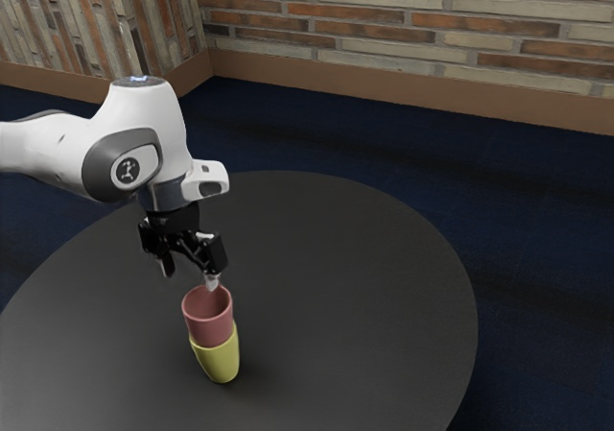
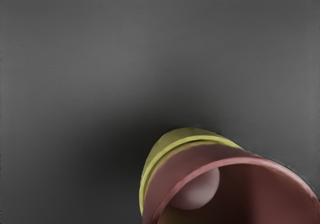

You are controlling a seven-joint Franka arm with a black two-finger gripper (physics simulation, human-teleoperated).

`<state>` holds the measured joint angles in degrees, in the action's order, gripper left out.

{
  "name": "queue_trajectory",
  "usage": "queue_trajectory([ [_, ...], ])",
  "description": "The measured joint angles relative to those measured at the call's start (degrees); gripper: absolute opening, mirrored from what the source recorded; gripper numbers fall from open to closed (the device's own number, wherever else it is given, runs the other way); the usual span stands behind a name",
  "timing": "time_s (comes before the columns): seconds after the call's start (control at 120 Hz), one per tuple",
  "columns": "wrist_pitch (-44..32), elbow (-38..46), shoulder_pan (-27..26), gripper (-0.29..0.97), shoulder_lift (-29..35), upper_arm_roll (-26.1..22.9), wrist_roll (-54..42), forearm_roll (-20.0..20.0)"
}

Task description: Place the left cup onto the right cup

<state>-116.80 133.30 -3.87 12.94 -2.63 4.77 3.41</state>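
Here, the pink plastic cup (image 1: 207,314) sits nested in the yellow plastic cup (image 1: 219,359). The black two-finger gripper (image 1: 192,275) hovers just above, claw parted and empty. Stacking appears complete.

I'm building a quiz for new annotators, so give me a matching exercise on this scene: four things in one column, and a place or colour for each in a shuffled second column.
Things:
1. pink cup
2. yellow cup
3. table
4. gripper

Places and colours:
A. round and black
B. just over the top cup's rim
C. bottom of the stack, standing on the table
D. top of the stack, nested in the other cup

Pairs: 1-D, 2-C, 3-A, 4-B.
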Motion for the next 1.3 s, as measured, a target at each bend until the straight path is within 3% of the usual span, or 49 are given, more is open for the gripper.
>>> queue_trajectory([
  [0.367, 4.8, -9.1, 0.0, 0.68, -3.1, 0.0, -0.3, 0.0],
  [0.975, 20.8, -34.8, -0.5, 0.68, -12.3, 1.1, -1.2, -0.2],
  [1.3, 27.6, -44.5, -0.6, 0.68, -13.1, 2.5, -2.4, -0.2],
])
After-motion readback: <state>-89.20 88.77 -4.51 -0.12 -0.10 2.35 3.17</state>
